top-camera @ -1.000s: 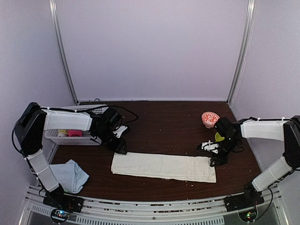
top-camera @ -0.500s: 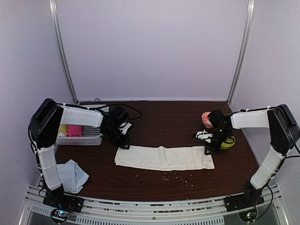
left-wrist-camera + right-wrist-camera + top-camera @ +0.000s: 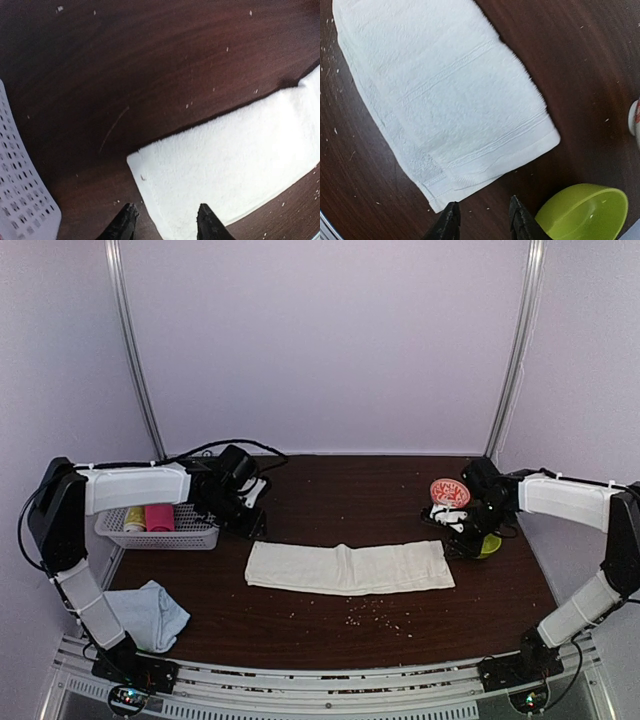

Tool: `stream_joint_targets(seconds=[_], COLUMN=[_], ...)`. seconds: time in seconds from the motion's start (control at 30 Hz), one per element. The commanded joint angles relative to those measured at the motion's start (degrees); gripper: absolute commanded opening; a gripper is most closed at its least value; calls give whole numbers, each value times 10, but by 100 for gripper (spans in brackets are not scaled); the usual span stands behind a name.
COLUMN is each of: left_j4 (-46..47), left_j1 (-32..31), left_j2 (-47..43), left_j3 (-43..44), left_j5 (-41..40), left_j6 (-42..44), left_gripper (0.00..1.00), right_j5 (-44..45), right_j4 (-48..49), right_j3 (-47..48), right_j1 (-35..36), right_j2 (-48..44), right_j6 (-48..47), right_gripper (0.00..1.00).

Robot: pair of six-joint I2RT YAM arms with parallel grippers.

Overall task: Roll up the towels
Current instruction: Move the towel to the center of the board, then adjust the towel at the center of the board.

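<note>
The cream-white towel [image 3: 348, 568] lies flat across the table's middle, folded lengthwise, with a small wrinkle at its centre. It also shows in the left wrist view [image 3: 235, 160] and the right wrist view [image 3: 445, 95]. The pale blue towel [image 3: 150, 613] lies crumpled at the near left. My left gripper [image 3: 252, 525] is open and empty, lifted above the towel's left end [image 3: 165, 225]. My right gripper [image 3: 462, 540] is open and empty, lifted just off the towel's right end [image 3: 482, 220].
A white perforated basket [image 3: 175, 528] at the left holds a yellow cloth roll [image 3: 134, 519] and a pink cloth roll [image 3: 159, 517]. A red patterned bowl [image 3: 449, 491] and a green bowl [image 3: 585, 212] stand at the right. Crumbs dot the table [image 3: 330, 490].
Both grippers let go of the towel's ends and drew back and up. The towel shifted away from the near edge and now lies shorter with a wrinkle at its middle.
</note>
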Motion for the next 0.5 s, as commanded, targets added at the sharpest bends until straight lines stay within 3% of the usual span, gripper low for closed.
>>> stream_joint_targets(seconds=[0.0, 0.47], left_j4=[-42, -95], left_j1=[-7, -8], left_j2=[1, 25], left_j3=[-53, -60], left_j5=[-8, -13], left_j6=[-31, -74], left_gripper=[44, 49], right_j5=[25, 22], right_j4=[-9, 21], right_j3=[-53, -34], right_j1=[-1, 10], right_j2=[-9, 48], right_j6=[-25, -29], right_gripper=[35, 43])
